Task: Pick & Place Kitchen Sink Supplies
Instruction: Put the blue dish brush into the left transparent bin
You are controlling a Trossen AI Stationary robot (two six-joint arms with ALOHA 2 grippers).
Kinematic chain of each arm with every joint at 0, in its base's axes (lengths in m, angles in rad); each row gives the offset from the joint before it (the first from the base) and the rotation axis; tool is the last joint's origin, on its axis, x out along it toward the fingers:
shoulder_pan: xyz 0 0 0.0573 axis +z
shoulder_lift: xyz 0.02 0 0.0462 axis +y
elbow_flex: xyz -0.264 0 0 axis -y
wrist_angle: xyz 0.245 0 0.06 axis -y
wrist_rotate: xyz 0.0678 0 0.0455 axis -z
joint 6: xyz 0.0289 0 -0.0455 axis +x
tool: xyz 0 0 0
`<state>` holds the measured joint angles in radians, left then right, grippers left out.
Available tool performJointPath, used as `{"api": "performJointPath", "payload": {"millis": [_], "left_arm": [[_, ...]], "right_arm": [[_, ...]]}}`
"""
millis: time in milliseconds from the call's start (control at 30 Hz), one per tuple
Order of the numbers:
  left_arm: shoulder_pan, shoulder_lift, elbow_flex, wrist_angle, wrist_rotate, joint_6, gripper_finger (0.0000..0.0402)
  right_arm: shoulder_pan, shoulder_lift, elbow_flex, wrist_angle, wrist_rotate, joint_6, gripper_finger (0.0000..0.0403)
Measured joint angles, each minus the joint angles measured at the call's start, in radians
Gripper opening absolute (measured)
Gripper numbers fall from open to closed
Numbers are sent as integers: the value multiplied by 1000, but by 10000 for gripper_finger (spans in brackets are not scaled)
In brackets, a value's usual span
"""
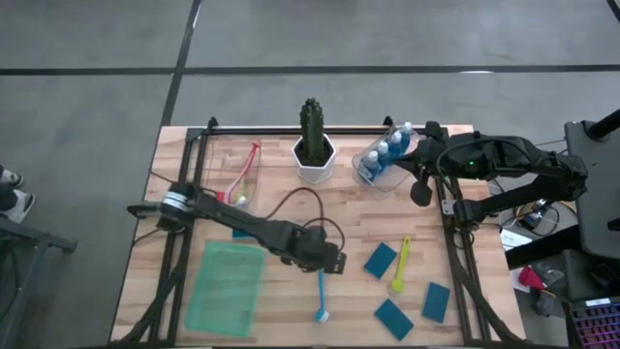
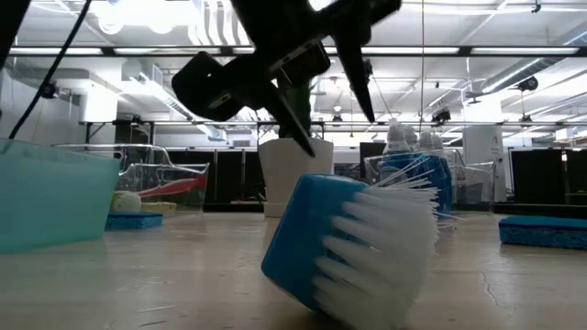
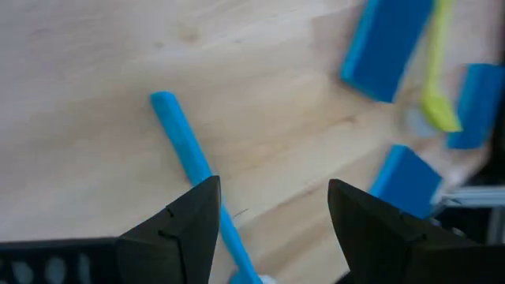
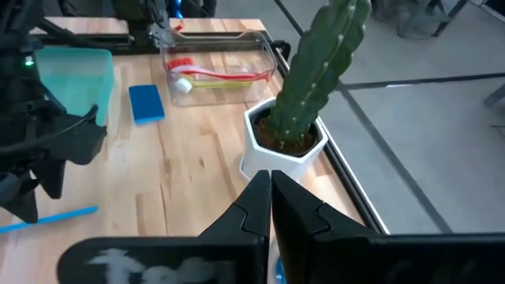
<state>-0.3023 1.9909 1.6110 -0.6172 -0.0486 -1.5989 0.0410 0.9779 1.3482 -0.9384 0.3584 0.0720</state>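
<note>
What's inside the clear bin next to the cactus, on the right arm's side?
The clear bin holds small blue bottles with pale caps, standing upright in a row. The shut right hand sits beside it. Whether anything lies under the bottles is hidden.

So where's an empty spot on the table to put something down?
Bare wood lies between the cactus pot and the sponges, and along the front edge between the green tray and blue brush. The front right corner is crowded with sponges and the yellow-green brush.
</note>
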Motion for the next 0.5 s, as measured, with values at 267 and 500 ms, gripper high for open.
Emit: {"api": "performJointPath", "payload": {"millis": [267, 500], "left_arm": [[2, 134, 164, -187, 34, -36, 225], [3, 190, 167, -195, 99, -63, 224]], "right_arm": [[0, -31, -48, 0, 0, 26, 8], [0, -42, -50, 4, 0, 16, 8]]}}
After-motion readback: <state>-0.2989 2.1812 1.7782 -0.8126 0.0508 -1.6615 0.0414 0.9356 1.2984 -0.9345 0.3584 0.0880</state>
